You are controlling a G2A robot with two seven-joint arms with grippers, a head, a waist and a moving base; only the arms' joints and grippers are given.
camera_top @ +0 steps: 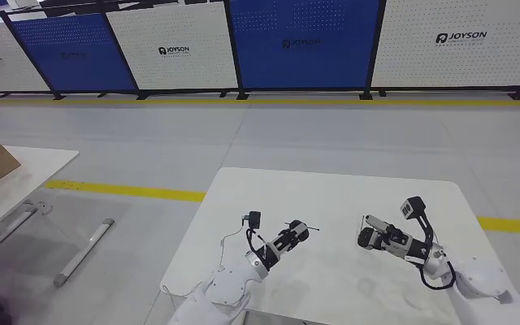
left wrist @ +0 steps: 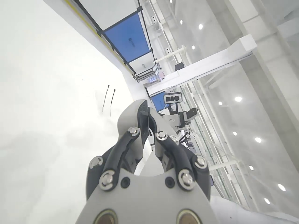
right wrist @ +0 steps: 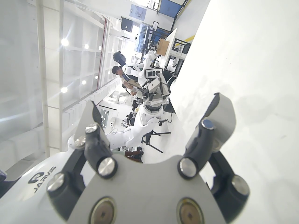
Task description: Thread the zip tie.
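My left gripper hovers over the near middle of the white table, shut on a thin black zip tie that sticks out to both sides of its tips. In the left wrist view the tie shows as a dark strip pinched between the pads of the gripper. Two more black zip ties lie side by side on the table farther out. My right gripper faces the left one from the right, a short gap away. Its fingers are spread wide around nothing, so the gripper is open.
The table's left edge drops to the floor close to the left arm. A second table with a cardboard box stands at the far left. Blue and white partition panels line the back, behind a yellow floor line.
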